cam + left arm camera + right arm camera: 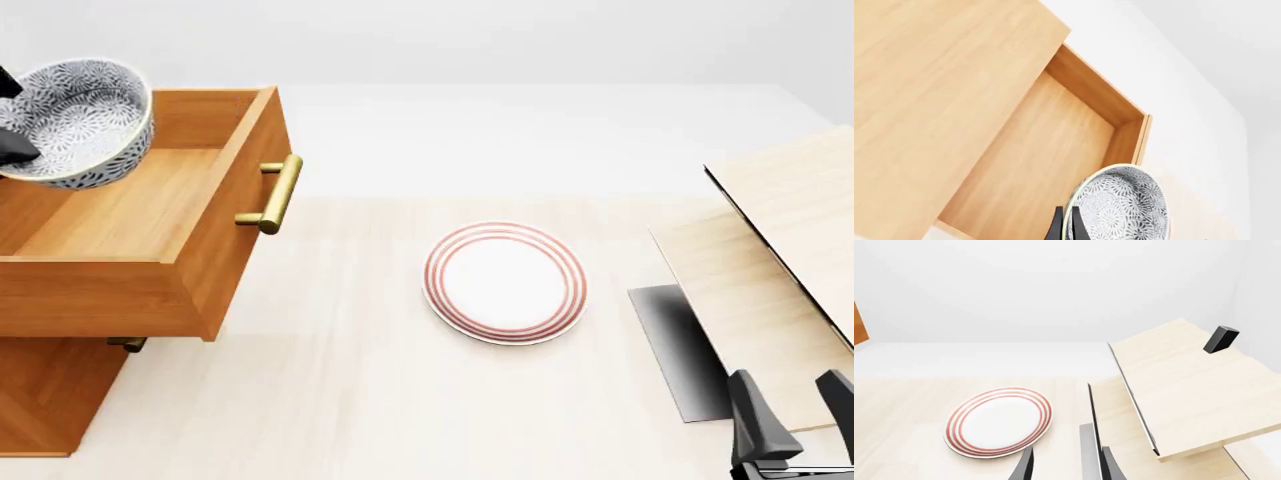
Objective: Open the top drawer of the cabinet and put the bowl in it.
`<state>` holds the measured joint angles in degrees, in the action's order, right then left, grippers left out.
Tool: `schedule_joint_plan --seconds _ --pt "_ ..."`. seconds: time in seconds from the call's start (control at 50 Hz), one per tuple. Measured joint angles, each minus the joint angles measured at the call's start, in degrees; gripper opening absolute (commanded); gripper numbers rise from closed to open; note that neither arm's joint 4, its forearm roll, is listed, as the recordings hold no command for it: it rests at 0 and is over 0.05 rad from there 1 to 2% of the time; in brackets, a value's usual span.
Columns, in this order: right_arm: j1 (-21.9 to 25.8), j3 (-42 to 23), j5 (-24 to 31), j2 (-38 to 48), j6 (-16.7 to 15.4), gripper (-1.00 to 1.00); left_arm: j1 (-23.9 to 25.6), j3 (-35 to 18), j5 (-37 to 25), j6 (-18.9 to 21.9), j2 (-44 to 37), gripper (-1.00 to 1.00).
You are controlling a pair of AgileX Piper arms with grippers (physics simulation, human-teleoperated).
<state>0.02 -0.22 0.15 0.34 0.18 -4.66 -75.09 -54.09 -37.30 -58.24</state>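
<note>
The top drawer (pixel 134 225) of the orange-brown cabinet (pixel 40 400) stands pulled out, and its brass handle (pixel 274 195) faces the table's middle. Its bare inside also shows in the left wrist view (pixel 1047 150). My left gripper (pixel 1066 226) is shut on the rim of the speckled grey-blue bowl (pixel 1121 207). It holds the bowl (pixel 80 120) tilted above the drawer's far left part, clear of the drawer floor. My right gripper (pixel 794 410) is open and empty at the near right, away from the cabinet; it also shows in the right wrist view (pixel 1067 467).
A flat white plate with red rings (pixel 505 282) lies mid-table. Pale light-wood boards (pixel 787 230) stand tilted at the right over a grey mat (pixel 674 345), with a small black block (pixel 1221 339) on top. A lower drawer handle (pixel 127 344) peeks out under the open drawer.
</note>
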Motion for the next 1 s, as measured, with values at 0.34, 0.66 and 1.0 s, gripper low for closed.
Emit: schedule_joint_plan --seconds 0.34,0.66,1.0 --pt "0.00 0.00 0.00 0.00 0.00 1.00 -0.95 1.15 3.33 -0.47 -3.11 -1.00" --pt "0.00 0.00 0.00 0.00 0.00 1.00 -0.90 1.97 6.48 -1.11 -6.32 -1.00" --pt "0.00 0.00 0.00 0.00 0.00 1.00 -0.50 4.76 10.96 -2.08 -9.46 -1.00"
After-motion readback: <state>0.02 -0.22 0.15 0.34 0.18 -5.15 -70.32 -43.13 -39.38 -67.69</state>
